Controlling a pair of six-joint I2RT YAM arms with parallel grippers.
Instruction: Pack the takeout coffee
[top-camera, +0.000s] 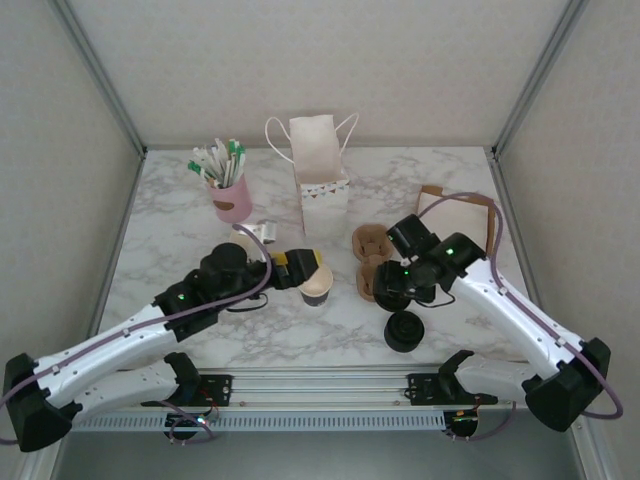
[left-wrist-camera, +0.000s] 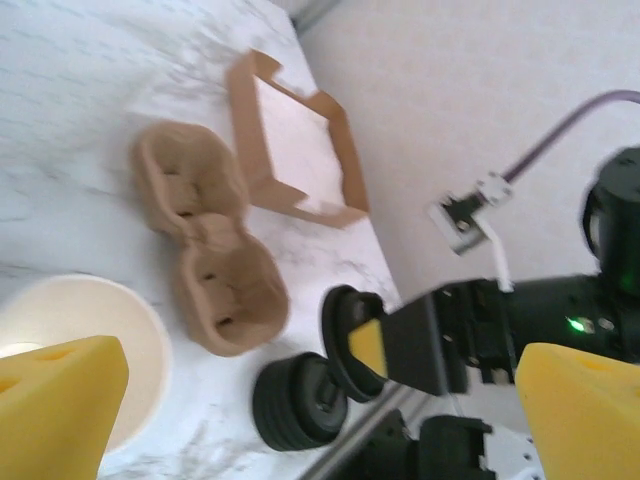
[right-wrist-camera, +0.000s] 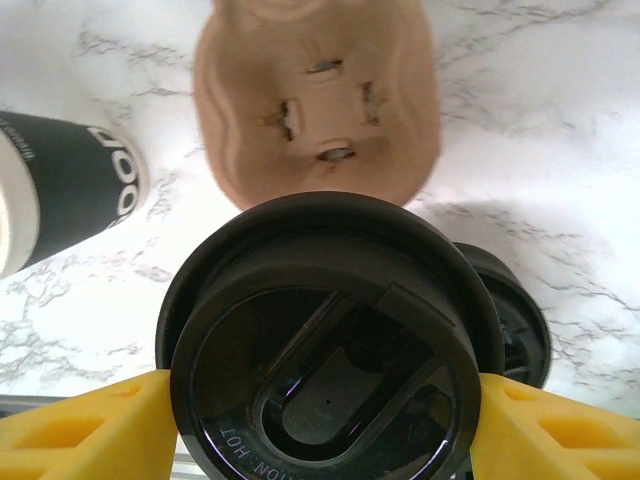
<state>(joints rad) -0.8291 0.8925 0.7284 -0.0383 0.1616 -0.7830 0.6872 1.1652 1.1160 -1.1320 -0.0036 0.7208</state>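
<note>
The takeout coffee cup is in view. A lidless paper cup (top-camera: 316, 287), cream inside and dark outside, stands on the marble table (top-camera: 180, 240). My left gripper (top-camera: 303, 270) is open beside it, and its yellow fingers (left-wrist-camera: 60, 400) stand wide apart with the cup (left-wrist-camera: 70, 330) at the left one. My right gripper (top-camera: 392, 285) is shut on a round black lid (right-wrist-camera: 325, 350), held by its rim between the yellow fingers (right-wrist-camera: 80, 420), just right of the cup (right-wrist-camera: 60, 190). That lid (left-wrist-camera: 345, 340) also appears in the left wrist view.
A brown two-cup carrier (top-camera: 372, 255) lies behind the right gripper. A stack of black lids (top-camera: 403, 331) sits near the front edge. At the back stand a white paper bag (top-camera: 320, 170) and a pink cup of packets (top-camera: 232, 195). A brown tray (top-camera: 460, 215) lies at the right.
</note>
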